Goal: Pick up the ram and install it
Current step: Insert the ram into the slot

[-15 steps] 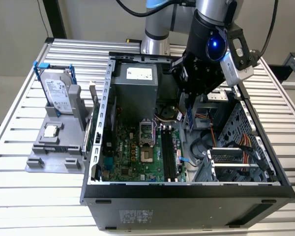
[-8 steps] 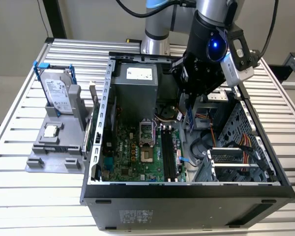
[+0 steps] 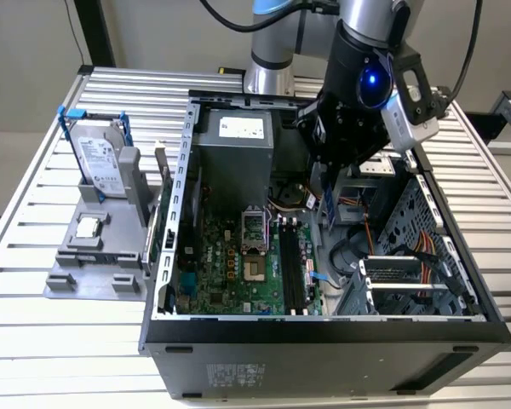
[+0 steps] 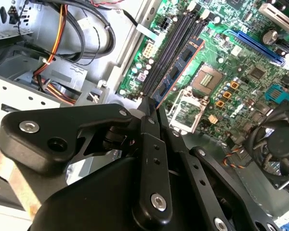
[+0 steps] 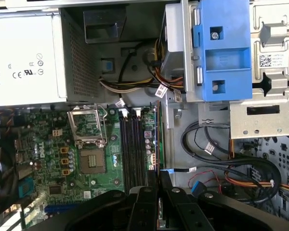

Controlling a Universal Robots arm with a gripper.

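Note:
My gripper [image 3: 330, 181] hangs inside the open computer case [image 3: 179, 183], shut on the ram [image 3: 331, 209]. The ram is a thin dark-blue stick held on edge, its free end pointing down at the motherboard. In the second wrist view the ram [image 4: 180, 67] juts out from the black fingertips [image 4: 149, 113] and shows a row of dark chips. Just beside it are the black memory slots [image 4: 171, 45]. In the first wrist view the ram [image 5: 158, 137] appears as a thin line next to the memory slots [image 5: 132, 144], above the board and apart from them. In the exterior view, the memory slots [image 3: 291, 268] lie below the gripper.
A grey holder [image 3: 94, 256] left of the case carries a silver hard drive [image 3: 100, 166] and a small square processor chip [image 3: 87, 227]. Inside the case are the power supply [image 3: 234, 162], the processor socket [image 5: 91, 144], a fan [image 4: 274, 144], loose cables [image 5: 221, 159] and a blue drive bracket [image 5: 221, 53].

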